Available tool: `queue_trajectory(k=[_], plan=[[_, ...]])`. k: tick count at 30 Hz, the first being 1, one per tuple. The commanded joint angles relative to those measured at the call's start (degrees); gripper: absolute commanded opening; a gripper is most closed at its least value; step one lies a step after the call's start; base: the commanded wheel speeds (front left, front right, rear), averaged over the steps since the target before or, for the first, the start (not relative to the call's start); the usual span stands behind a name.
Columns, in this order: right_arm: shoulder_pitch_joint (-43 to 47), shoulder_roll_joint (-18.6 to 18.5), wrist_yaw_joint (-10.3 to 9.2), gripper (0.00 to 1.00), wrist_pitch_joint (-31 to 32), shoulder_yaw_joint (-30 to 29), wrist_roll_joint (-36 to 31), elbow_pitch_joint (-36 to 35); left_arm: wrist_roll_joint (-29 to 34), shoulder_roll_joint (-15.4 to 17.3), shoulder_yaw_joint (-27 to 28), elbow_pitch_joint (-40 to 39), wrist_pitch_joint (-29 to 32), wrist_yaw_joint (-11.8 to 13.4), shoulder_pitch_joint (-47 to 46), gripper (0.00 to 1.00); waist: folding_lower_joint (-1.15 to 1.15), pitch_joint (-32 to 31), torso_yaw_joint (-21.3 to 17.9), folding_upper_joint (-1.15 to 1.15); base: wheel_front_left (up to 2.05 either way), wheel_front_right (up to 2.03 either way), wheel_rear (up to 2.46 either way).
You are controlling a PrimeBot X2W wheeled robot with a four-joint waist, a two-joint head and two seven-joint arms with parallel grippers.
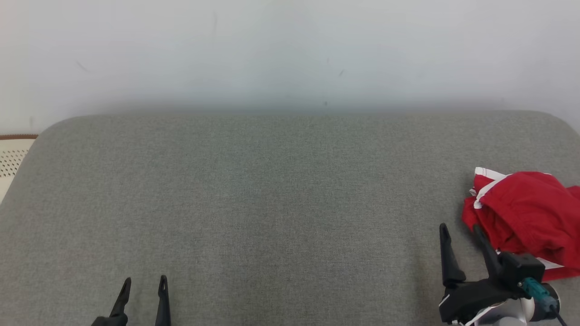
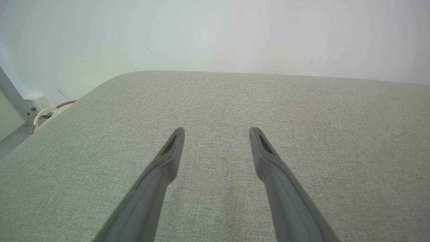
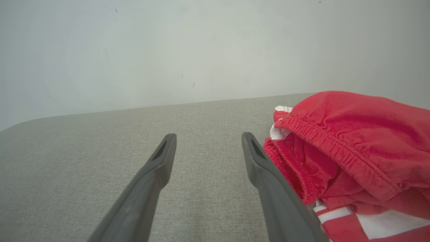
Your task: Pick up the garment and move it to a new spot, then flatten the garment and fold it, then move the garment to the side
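A crumpled red garment point(image 1: 528, 213) with white trim and an elastic waistband lies at the right edge of the grey padded surface point(image 1: 281, 194). My right gripper point(image 1: 458, 227) stands open just left of it, its right finger in front of the cloth's edge, nothing between the fingers. In the right wrist view the garment point(image 3: 352, 148) bunches to the right of the open right gripper point(image 3: 207, 138). My left gripper point(image 1: 144, 281) is open low at the left, far from the garment. The left wrist view has the left gripper point(image 2: 216, 131) open over bare grey fabric.
A pale wall point(image 1: 290, 50) rises behind the surface. A cream perforated object with a brown rim point(image 1: 12, 156) sits past the surface's left edge. In the left wrist view a white cable loop point(image 2: 43, 116) lies off the left corner.
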Motion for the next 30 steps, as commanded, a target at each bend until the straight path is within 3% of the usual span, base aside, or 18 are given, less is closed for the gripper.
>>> queue_trajectory(k=[1,17,30], plan=[[1.1,0.2,0.01,1.0,0.0,0.3,-0.2,-0.2,0.5,0.0,0.4,-0.2,0.0,0.0,1.1,1.0,0.01,-0.4,-0.2,0.0,0.0,0.0,0.0],[4.2,1.2,0.01,1.0,0.0,4.5,0.9,0.2,-0.8,0.0,0.5,0.4,0.0,0.4,3.1,1.0,0.01,-3.0,-1.8,0.0,0.0,0.0,0.0],[4.6,0.0,0.01,1.0,0.0,5.9,1.9,0.8,-0.7,0.0,0.4,1.7,0.0,0.1,2.8,1.0,0.01,-3.5,-2.2,0.0,0.0,0.0,0.0]])
